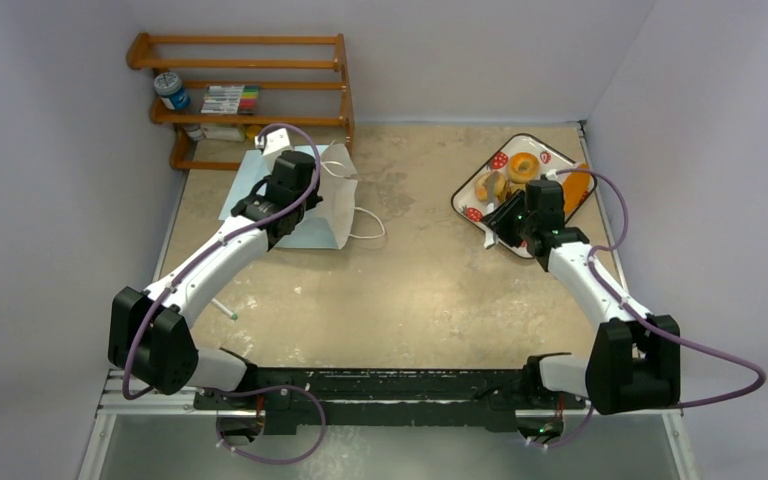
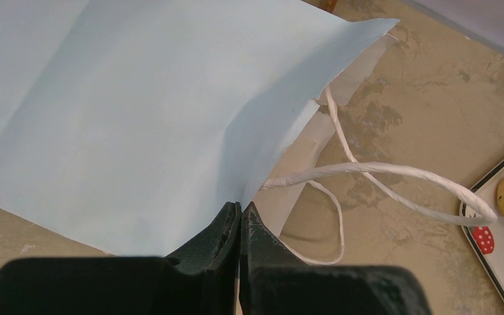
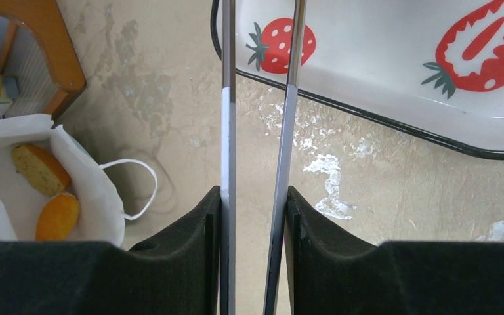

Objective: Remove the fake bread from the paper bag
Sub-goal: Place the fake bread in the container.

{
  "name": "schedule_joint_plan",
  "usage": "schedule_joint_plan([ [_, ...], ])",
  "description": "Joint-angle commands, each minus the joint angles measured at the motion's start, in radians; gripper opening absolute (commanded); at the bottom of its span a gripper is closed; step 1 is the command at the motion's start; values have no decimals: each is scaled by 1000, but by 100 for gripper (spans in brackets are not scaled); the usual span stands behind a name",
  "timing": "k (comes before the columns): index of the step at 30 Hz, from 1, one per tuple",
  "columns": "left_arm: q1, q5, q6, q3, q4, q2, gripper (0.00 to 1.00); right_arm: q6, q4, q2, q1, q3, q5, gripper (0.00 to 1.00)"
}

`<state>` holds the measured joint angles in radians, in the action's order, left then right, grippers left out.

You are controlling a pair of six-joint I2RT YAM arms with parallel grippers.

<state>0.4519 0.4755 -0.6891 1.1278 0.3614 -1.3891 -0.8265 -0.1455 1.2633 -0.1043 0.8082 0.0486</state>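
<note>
the left gripper [image 2: 241,211] is pressed together, pinching the rim of the pale blue paper gift bag [image 2: 138,118]. two orange-tan toy bread pieces [image 3: 39,168] lie inside it. the right gripper [image 3: 254,198] clamps thin grey metal tongs [image 3: 228,131], near the white strawberry-patterned tray [image 3: 380,59].

A rack [image 1: 245,65] with a jar [image 1: 171,91] and markers [image 1: 230,99] is being shown far left; tongs [image 3: 228,131] are being held over a tray [image 3: 380,59], right.

Pale lilac walls [image 1: 50,150], mottled tan tabletop [image 1: 410,280], wooden rack [image 1: 245,63] in the far-left corner, even light
</note>
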Motion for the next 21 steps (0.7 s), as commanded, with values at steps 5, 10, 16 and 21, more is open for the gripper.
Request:
schedule_joint_plan([
  [5,-5,-8,-18,1,-49,35,0,39,33,-21,8,19,-2,37],
  [10,-5,-10,-26,-6,-50,40,0,46,-2,-56,17,9,-7,37],
  [16,-5,-17,-39,-14,-56,50,0,55,-61,-121,29,4,-18,38],
  [21,-4,-21,-51,-27,-63,64,0,66,-107,-161,36,9,-27,38],
])
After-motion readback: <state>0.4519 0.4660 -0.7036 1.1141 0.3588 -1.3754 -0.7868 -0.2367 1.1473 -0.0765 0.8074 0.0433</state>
